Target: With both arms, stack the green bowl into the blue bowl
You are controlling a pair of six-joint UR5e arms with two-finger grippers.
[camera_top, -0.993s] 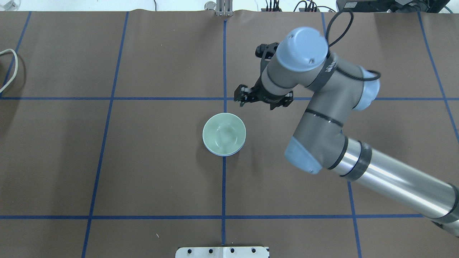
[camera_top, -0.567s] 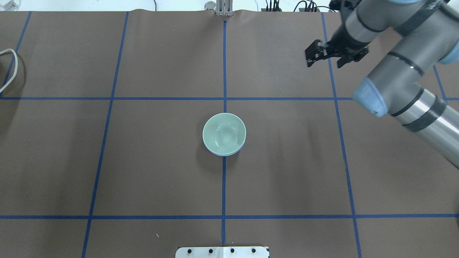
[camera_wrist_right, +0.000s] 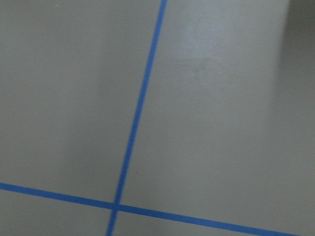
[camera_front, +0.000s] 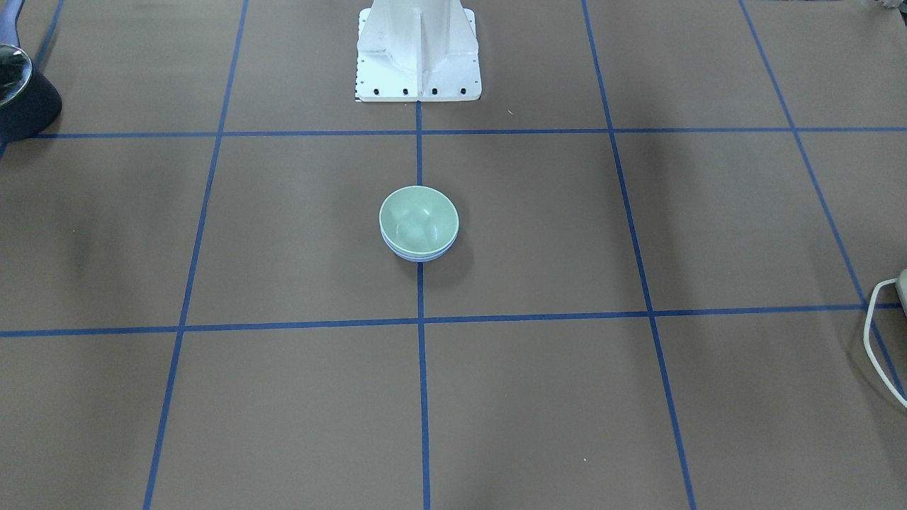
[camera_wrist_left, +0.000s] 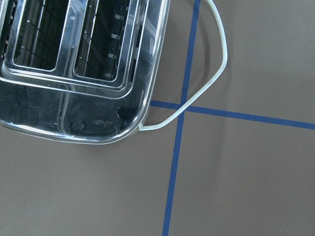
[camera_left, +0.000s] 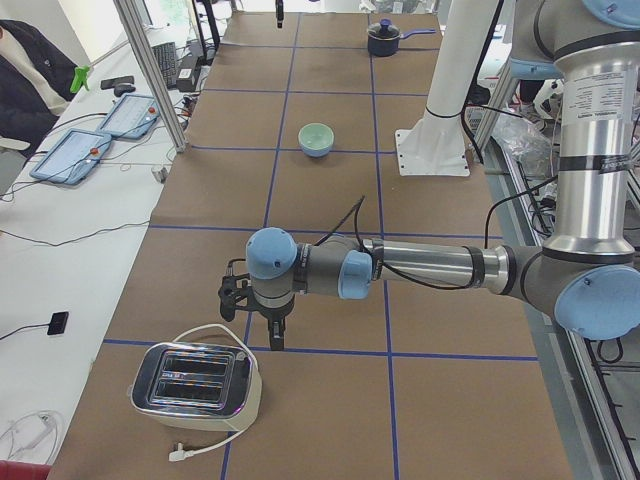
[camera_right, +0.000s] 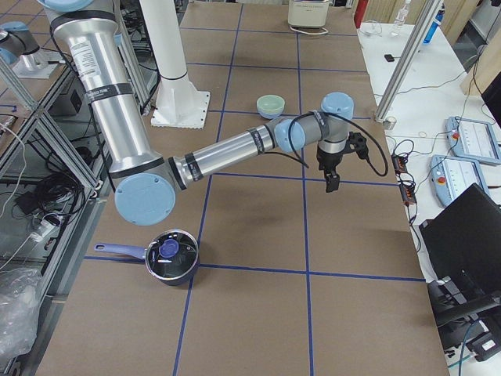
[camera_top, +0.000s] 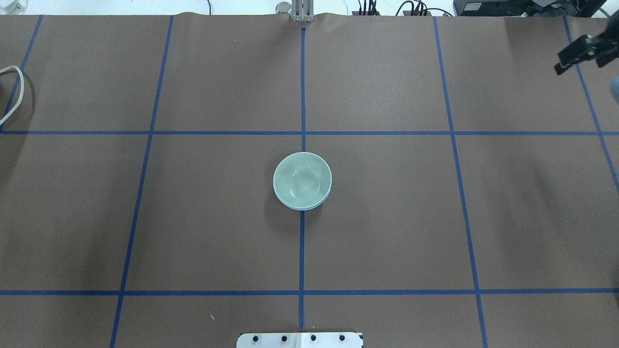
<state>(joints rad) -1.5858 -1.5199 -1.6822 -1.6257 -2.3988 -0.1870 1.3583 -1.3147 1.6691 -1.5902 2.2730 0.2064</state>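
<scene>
Green bowl (camera_top: pixel 302 180): upright at the middle of the bench, nested inside the blue bowl, right on the centre tape line; hollow empty and glossy.
Blue bowl (camera_front: pixel 418 256): under the green one, showing only as a thin periwinkle edge around the lower side of the stack; rims close to level, nearly matched.
Bench (camera_top: pixel 193 217): brown sheet marked into squares by blue tape.
Right pincer (camera_top: pixel 580 65): at the far right edge of the overhead view, partly cut off by the frame, well apart from the bowls; two black fingers (camera_top: pixel 563 62) spread, nothing between them.
Right arm (camera_right: pixel 227 153): stretched low across the bench in the right-side view, wrist pointing down at bare brown sheet near a tape crossing.
Left pincer (camera_left: pixel 262 325): seen only from the left end of the bench, pointing down just beside the toaster; fingers wide apart.
Left arm (camera_left: pixel 430 265): reaching out along the near end of the bench, far from the bowls.
Toaster (camera_wrist_left: pixel 74 64): chrome, two slots, filling the upper left of the left wrist view.
Toaster cord (camera_wrist_left: pixel 216 64): white, looping from the toaster's corner across a tape crossing.
Saucepan (camera_right: pixel 172 258): dark, lidded, long handle, at the bench's right end, well apart from the stack.
Pedestal (camera_front: pixel 418 49): white, bolted base, on the centre line behind the bowls.
</scene>
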